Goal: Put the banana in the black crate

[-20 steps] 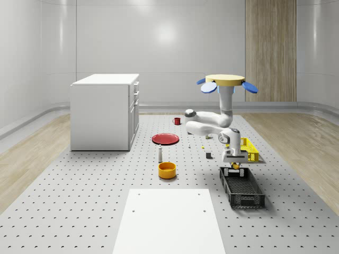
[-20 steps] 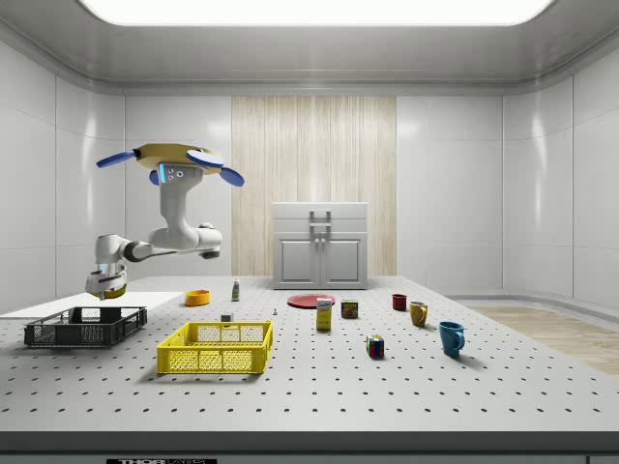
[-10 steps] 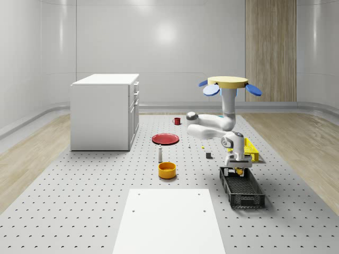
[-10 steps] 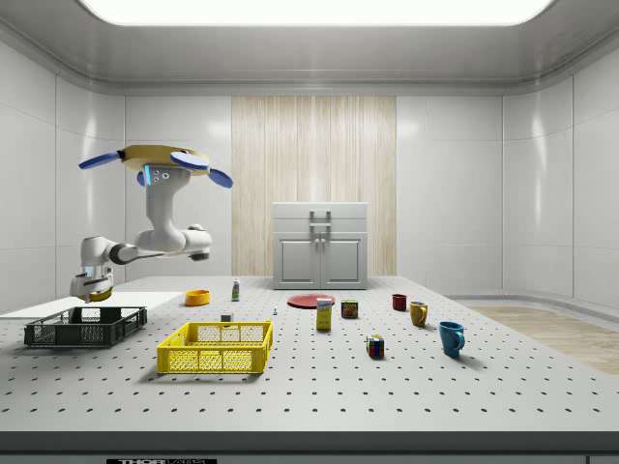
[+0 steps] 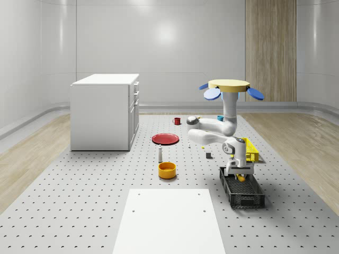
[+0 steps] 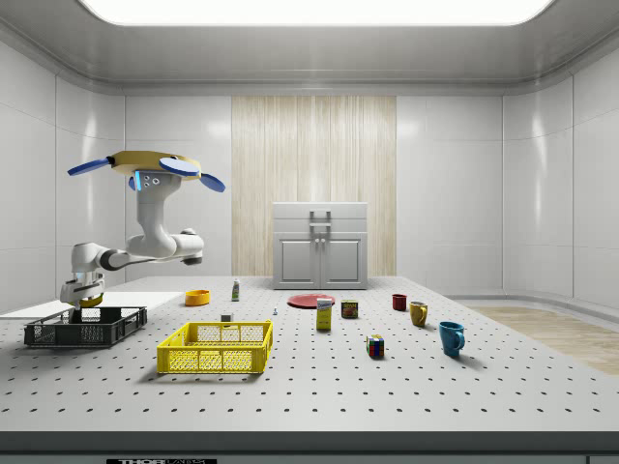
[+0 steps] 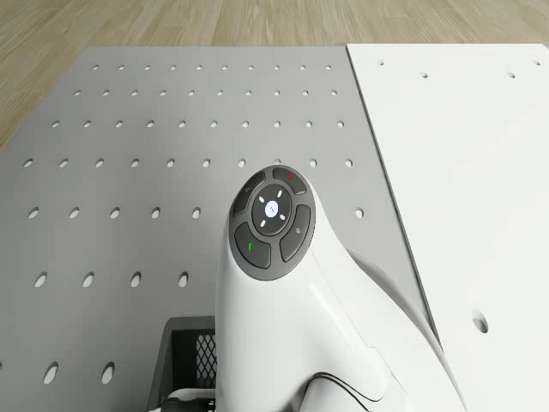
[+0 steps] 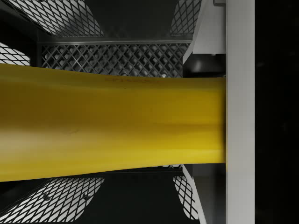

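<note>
Jaws clamped on the banana [image 8: 112, 123], the gripper [image 5: 239, 175] hangs over the black crate [image 5: 242, 189], drone [image 5: 229, 87] hovering above.

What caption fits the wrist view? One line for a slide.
Tool shut on the banana, held above the black crate.

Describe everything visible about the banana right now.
The banana is plain yellow, smooth-skinned with faint lengthwise ridges and a few faint brown marks. It lies crosswise in the gripper, one finger pressed against it on each side. It hangs above the open black crate, whose mesh walls and dark floor show behind it in the wrist view. The drone hovers nearby.
</note>
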Robot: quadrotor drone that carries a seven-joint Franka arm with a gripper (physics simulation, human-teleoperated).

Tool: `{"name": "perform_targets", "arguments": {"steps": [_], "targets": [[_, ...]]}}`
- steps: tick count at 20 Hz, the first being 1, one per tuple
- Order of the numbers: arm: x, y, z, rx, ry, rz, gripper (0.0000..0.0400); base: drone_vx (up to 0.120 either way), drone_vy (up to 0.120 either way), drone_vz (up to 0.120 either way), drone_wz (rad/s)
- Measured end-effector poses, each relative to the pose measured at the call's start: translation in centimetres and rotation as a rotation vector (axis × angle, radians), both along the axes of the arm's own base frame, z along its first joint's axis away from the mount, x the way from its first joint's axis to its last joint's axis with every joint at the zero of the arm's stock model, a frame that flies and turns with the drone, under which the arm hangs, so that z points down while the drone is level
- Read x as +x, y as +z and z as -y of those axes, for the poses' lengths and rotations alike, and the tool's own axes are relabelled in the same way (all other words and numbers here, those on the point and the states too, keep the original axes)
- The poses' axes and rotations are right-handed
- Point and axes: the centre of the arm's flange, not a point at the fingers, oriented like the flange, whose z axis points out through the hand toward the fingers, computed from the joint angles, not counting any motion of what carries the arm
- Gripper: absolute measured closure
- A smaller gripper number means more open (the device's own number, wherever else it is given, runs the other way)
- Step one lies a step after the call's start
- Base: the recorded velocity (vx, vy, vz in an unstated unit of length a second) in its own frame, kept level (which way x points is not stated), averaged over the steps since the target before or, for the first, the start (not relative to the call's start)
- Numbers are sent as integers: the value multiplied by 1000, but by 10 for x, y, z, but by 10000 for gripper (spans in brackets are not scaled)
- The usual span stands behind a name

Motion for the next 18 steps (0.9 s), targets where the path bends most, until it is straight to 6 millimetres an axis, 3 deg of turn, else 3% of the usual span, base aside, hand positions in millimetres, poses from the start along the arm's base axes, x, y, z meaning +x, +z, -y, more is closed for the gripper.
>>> {"name": "perform_targets", "arguments": {"steps": [14,15,18], "targets": [[0,50,0,0,0,0,201,0,0,0,0],[0,52,0,0,0,0,187,0,0,0,0],[0,57,0,3,-6,1,88,0,0,0,0]]}}
